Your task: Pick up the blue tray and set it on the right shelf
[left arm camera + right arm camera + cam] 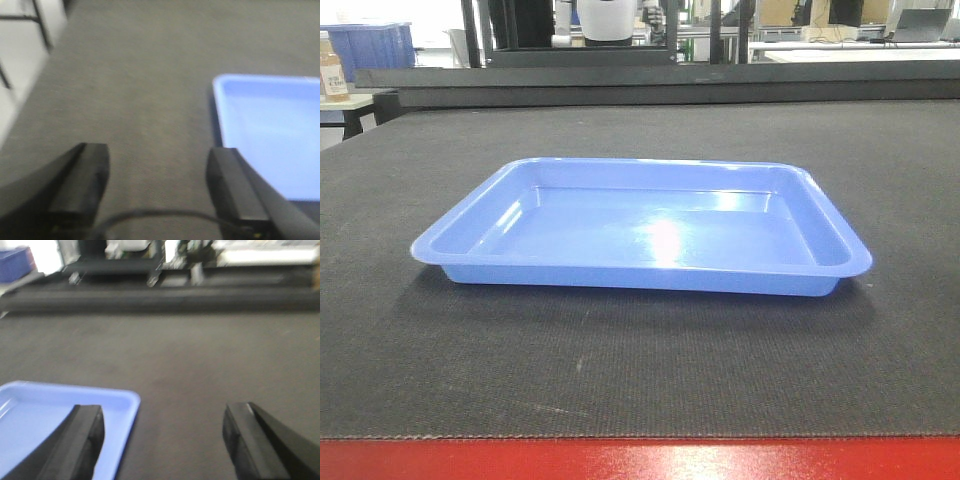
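Blue tray (pixel 640 235) on dark mat (pixel 620 370); left gripper (pixel 157 165), right gripper (pixel 162 422) gaping, empty, near its side rims.

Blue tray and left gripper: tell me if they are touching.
Apart. The front view shows the blue tray with its whole rim bare; in the left wrist view the left gripper sits open beside its edge.
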`<action>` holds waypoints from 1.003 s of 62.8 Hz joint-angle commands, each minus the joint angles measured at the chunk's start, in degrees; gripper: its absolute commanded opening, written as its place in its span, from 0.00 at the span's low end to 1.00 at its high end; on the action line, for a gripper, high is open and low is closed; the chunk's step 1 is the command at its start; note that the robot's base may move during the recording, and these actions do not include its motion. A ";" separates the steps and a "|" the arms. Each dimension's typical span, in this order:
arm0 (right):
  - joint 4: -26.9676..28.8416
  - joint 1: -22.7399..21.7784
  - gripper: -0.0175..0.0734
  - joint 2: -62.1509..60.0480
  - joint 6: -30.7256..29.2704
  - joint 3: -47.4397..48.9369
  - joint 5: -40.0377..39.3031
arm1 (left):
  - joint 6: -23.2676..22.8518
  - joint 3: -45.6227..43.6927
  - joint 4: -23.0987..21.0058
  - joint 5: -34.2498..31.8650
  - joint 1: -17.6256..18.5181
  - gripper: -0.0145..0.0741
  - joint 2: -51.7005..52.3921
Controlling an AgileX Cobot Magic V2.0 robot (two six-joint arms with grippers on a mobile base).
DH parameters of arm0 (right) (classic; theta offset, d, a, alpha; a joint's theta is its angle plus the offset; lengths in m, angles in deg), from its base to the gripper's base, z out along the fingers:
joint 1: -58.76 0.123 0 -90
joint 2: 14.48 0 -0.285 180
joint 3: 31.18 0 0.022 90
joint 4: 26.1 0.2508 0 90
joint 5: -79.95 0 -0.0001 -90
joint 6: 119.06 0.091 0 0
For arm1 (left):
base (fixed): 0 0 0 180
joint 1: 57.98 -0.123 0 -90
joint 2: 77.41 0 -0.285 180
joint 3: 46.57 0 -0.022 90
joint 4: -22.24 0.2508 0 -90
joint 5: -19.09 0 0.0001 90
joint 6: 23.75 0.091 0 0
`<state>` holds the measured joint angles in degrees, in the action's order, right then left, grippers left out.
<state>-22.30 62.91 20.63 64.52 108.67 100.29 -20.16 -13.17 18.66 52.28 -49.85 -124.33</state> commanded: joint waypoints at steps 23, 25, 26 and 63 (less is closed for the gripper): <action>1.10 13.89 0.88 36.09 2.44 29.12 20.11 | 1.14 -25.02 -2.72 7.35 9.25 0.62 -31.81; 0.90 13.89 0.88 38.72 3.35 31.11 21.80 | 1.01 -27.38 -2.83 9.16 9.25 0.62 -34.36; 0.90 13.89 0.88 40.25 3.74 31.84 22.42 | 1.01 -28.30 -2.81 9.90 9.25 0.61 -35.40; -8.65 13.89 0.88 67.89 17.53 44.18 27.96 | -7.98 -52.13 0.12 24.23 11.41 0.61 -65.44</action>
<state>-29.57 76.97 88.76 81.25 150.03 130.37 -26.96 -62.26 17.59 77.47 -39.89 -190.60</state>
